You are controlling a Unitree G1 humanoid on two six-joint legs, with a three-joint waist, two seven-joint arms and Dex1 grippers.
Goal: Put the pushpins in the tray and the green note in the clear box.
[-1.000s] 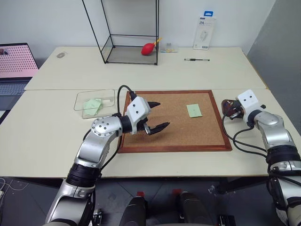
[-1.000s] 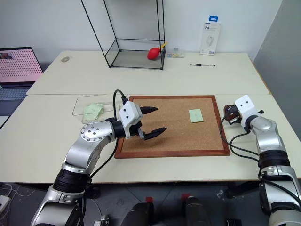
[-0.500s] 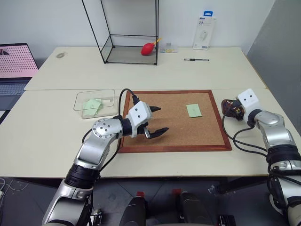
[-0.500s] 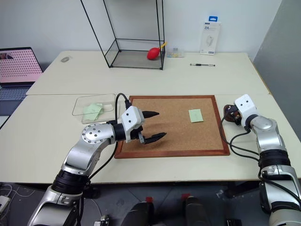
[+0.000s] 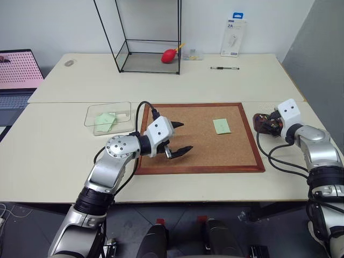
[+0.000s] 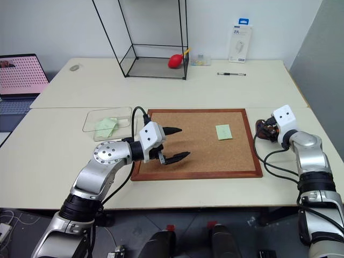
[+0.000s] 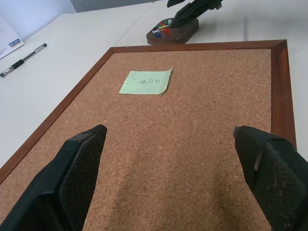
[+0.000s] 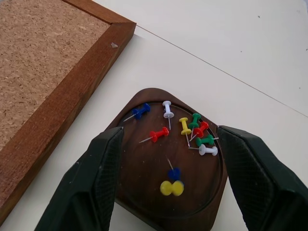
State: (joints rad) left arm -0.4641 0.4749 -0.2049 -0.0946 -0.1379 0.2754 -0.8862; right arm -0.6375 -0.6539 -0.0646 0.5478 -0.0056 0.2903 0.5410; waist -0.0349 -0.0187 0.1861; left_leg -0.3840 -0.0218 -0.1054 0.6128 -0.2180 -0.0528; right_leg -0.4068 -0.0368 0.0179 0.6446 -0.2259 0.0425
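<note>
**Inspector:** Status of the pushpins (image 8: pixel 173 139)?

**Assistant:** They lie loose in the tray (image 8: pixel 139 187), which sits on the worktop (image 5: pixel 64 156) just off the right edge of the corkboard (image 5: pixel 204 156). Red, blue, yellow, green and white heads are visible. The right claw (image 8: pixel 168 187) hangs directly above the tray, jaws apart, one finger to each side, nothing between them. No pin is visible on the cork. I judge that part complete, though a pin that small could escape notice in the head views.

**Inspector:** And the green note (image 5: pixel 221 126)?

**Assistant:** Outstanding. It lies flat on the corkboard, toward 2 o'clock from the board's centre, near the right frame. It carries no pin that I can see.

**Inspector:** The clear box (image 5: pixel 91 115)?

**Assistant:** On the worktop at 9 to 10 o'clock from the board, just beside its left frame. A pale green slip (image 5: pixel 105 120) already rests inside.

**Inspector:** Left claw (image 5: pixel 180 137)?

**Assistant:** Spread fully wide and empty, poised over the left half of the cork, pointing across toward the note, well apart from it.

**Inspector:** Remaining work?

**Assistant:** In my judgement, one item: lift that note off the board and carry it across to the box.
</note>
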